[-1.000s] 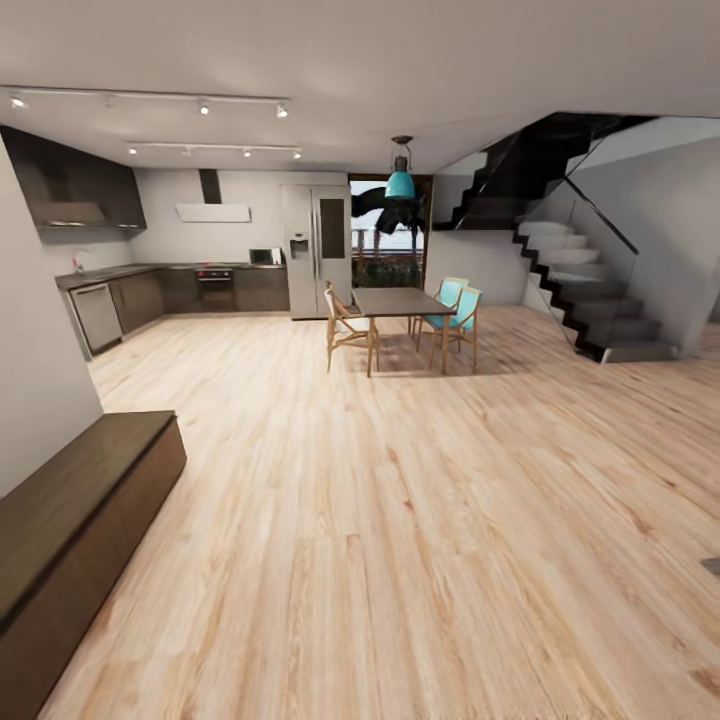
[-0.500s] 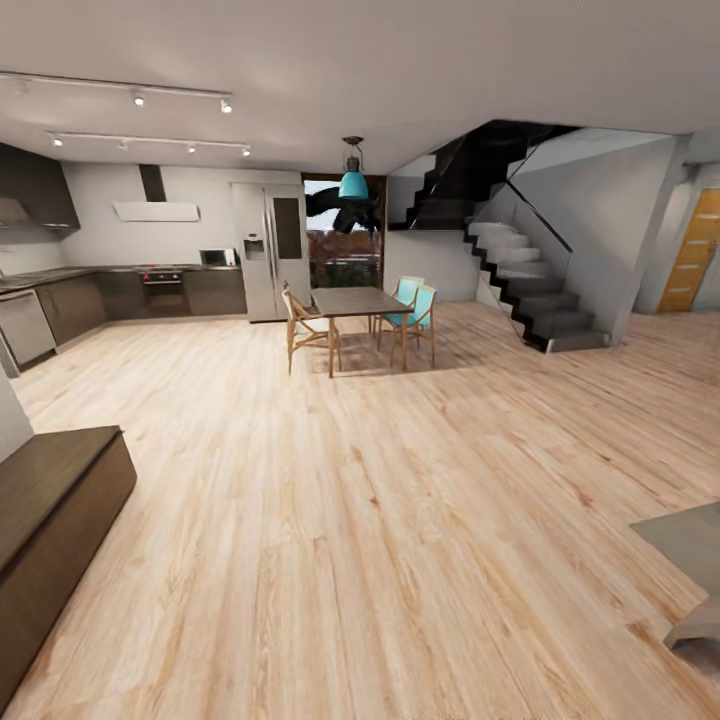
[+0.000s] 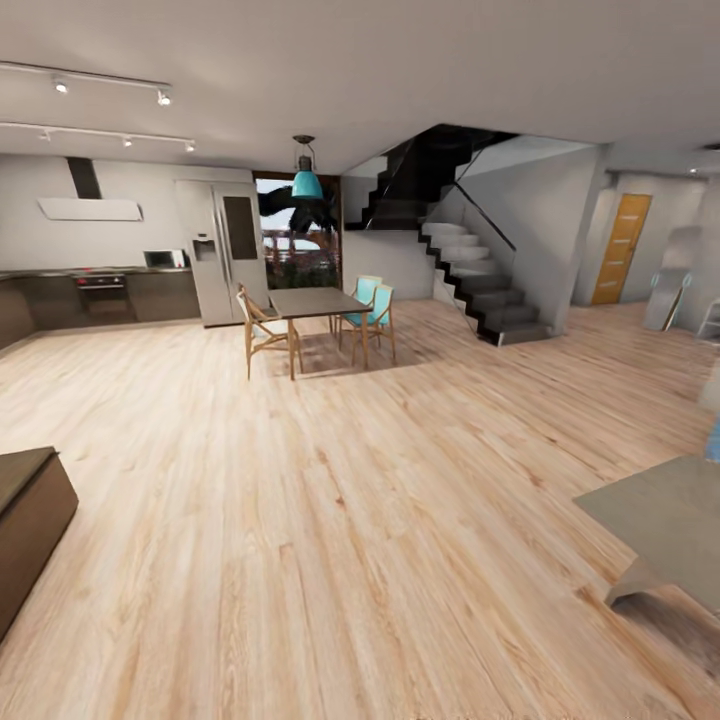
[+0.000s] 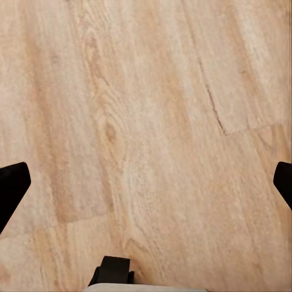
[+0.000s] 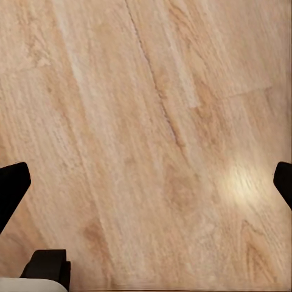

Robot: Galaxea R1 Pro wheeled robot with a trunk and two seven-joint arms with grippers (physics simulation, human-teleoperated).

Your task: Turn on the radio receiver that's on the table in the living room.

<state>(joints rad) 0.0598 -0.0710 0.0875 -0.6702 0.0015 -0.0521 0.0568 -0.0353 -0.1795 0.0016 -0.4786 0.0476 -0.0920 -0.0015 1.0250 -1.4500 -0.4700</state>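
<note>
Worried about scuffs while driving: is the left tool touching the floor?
Apart. The left wrist view shows the left tool open, its tips hanging above the wood floor, gripping nothing.

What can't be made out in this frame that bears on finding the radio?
- Grey coffee table, head view: cut off by the right edge, so most of its top is unseen; no radio on the visible part.
- Blue shape, head view: clipped by the same edge, unidentifiable.
- Dark-wood bench: cropped at the left edge.

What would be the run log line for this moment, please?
phase: in transit | table: grey top, right edge of head view | radio: unseen | left gripper: open, over floor | right gripper: open
</note>
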